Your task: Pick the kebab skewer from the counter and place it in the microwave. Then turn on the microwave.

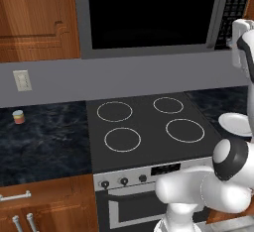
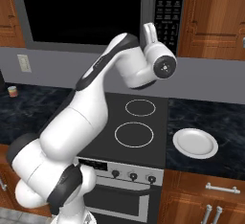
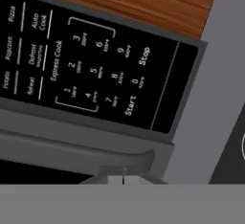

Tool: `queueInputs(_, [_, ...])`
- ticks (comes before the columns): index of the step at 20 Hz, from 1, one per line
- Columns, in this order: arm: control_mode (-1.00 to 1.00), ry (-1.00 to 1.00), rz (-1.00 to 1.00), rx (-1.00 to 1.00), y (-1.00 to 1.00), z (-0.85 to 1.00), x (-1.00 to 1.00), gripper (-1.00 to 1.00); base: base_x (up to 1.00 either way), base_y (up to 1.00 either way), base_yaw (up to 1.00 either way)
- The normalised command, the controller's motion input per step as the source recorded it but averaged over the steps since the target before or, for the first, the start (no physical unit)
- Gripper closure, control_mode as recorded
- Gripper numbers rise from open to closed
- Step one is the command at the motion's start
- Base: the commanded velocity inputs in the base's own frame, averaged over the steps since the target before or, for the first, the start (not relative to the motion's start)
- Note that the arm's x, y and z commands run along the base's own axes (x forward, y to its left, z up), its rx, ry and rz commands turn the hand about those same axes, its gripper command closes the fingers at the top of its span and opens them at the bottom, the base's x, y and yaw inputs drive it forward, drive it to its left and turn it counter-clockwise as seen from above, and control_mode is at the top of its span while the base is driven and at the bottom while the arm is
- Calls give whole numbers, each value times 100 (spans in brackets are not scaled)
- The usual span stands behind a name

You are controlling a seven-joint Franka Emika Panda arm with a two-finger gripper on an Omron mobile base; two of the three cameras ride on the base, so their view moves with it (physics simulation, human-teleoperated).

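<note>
The gripper [image 2: 151, 30] is raised beside the microwave [image 2: 86, 12] keypad [image 3: 103, 70]; whether its fingers are open or holding anything, I cannot tell. The Start key [image 3: 129, 105] probably needs only a light, firm press.

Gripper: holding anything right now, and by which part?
Nothing visible in the gripper. It is raised at the microwave's keypad, fingers close together; whether fully shut cannot be told.

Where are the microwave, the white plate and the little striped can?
microwave [image 1: 149, 13], left base view, on its black glass door.
white plate [image 2: 195, 143], right base view, on its middle.
striped can [image 1: 19, 117], left base view, on its side.
</note>
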Motion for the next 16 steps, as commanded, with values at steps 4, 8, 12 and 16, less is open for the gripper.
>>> queueInputs(4, [-100,-3,0,8,-8,0,17,100,0,0,0])
queueInputs(8, [-100,-2,0,5,-9,0,12,100,0,0,0])
queueInputs(12, [-100,-1,0,3,-8,0,14,100,0,0,0])
queueInputs(16, [-100,-2,0,2,-2,0,25,100,0,0,0])
